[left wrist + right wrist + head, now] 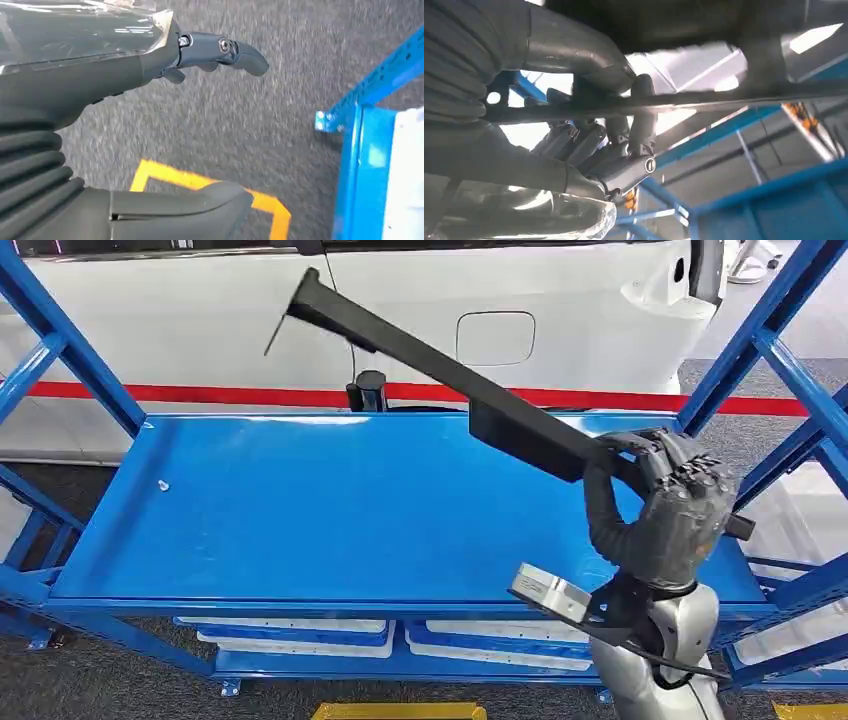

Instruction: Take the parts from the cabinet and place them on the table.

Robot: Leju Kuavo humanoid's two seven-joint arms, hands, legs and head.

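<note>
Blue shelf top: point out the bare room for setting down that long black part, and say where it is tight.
The blue shelf top is bare from its left rail across the middle to the front edge, but for a small speck near the left. It is tight at the right end, where the right hand holds the long black part by the uprights.

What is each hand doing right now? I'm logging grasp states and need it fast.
Left hand: open, holding nothing, hanging over the grey floor.
Right hand: fingers closed around the long black part, held above the blue table.
</note>
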